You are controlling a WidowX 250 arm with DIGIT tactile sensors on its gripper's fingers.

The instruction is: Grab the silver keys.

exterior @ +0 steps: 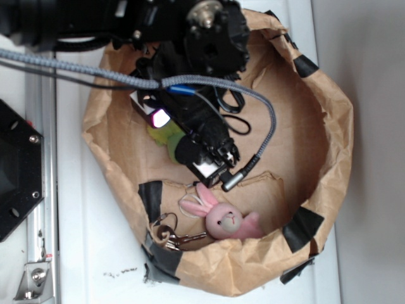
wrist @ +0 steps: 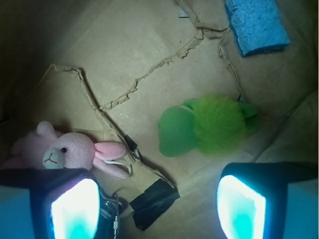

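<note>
The silver keys lie on their rings at the near-left wall of the brown paper bag, just left of the pink bunny. In the wrist view only the key rings show, tight against the inner side of my left finger; the finger hides the keys themselves. My gripper is open, nothing between its fingers, hovering above the bag floor. In the exterior view the gripper hangs over the bag's middle, farther in than the keys.
A green plush toy lies ahead of the fingers and a blue sponge sits at the far side. Black tape patches the torn paper floor between the fingers. The bag's crumpled walls ring everything.
</note>
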